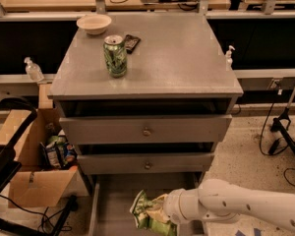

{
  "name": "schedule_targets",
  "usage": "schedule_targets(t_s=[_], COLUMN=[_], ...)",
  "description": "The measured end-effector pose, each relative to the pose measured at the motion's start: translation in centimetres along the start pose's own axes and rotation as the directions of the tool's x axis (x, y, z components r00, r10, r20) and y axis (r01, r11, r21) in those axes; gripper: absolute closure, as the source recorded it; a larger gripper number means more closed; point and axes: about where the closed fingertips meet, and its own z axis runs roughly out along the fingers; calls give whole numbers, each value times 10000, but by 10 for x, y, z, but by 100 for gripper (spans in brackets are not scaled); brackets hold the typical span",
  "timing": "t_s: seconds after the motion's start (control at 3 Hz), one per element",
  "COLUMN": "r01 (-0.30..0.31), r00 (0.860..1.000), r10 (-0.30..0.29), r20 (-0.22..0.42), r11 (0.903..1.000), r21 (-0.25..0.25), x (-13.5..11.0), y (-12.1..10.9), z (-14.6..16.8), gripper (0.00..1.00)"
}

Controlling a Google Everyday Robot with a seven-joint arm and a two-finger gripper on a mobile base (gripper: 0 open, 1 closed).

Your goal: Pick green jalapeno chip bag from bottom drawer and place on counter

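Observation:
The green jalapeno chip bag [146,211] is a shiny green foil bag with white and yellow print, held over the open bottom drawer [108,200]. My gripper [162,214] reaches in from the right on a white arm and is shut on the bag's right side; its fingers show in front of the bag. The bag is tilted and sits above the drawer's grey floor. The counter [177,58] is the flat grey top of the cabinet, above the two closed drawer fronts.
On the counter stand a green patterned soda can [115,56], a white bowl [94,23] and a dark snack packet [131,43]. A cardboard box [39,166] with packets sits left of the cabinet. Cables and a stand base [285,132] lie on the floor at right.

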Motion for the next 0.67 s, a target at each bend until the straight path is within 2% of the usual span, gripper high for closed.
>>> schedule_targets(t_s=[0.33,0.67], r01=[-169,-306], r00=[9998,9983], r10=[171,322], r20=[124,476], r11=[9996,9989], r21=[-204,-343], x=[-4,-28], y=[1,20], z=[-6,-48], gripper=[100,100])
